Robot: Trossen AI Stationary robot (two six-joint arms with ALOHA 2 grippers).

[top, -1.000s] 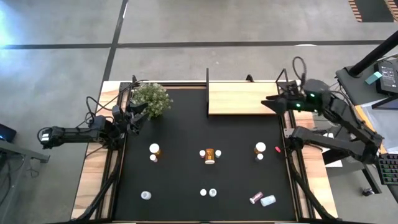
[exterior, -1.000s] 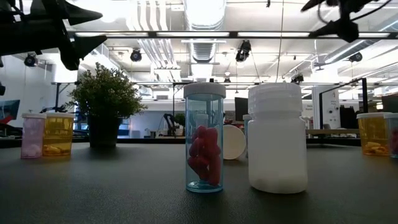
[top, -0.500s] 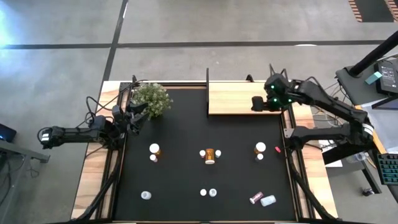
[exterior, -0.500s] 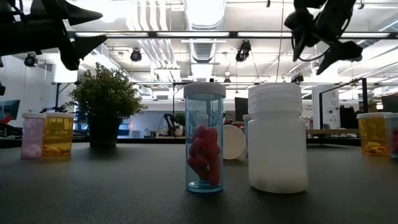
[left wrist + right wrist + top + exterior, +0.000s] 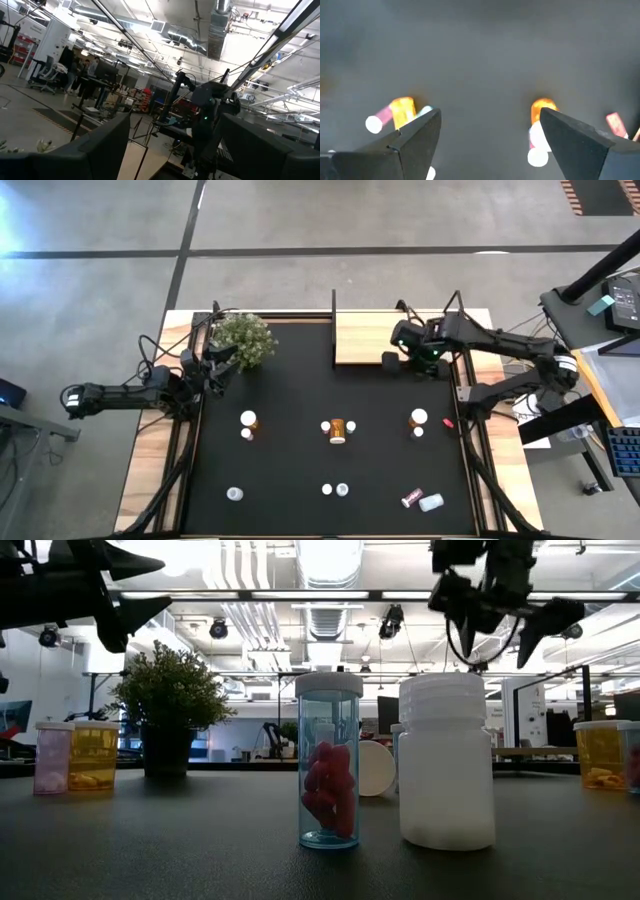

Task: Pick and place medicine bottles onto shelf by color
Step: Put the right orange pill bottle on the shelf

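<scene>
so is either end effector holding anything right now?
Nothing held. Right end effector is open and empty above the mat near the shelf; left end effector waits open beside the plant.

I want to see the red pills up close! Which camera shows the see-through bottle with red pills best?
The low view: the clear bottle stands upright right in front, red pills showing. The high view shows only tiny bottles from above; which one it is, I cannot tell. The left wrist view misses it, and the right wrist view shows only blurry bottles.

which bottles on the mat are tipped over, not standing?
The pair at the near right corner: the maroon bottle and the white bottle beside it both lie on their sides, showing long profiles. The orange bottle in the middle of the mat lies on its side too.
</scene>
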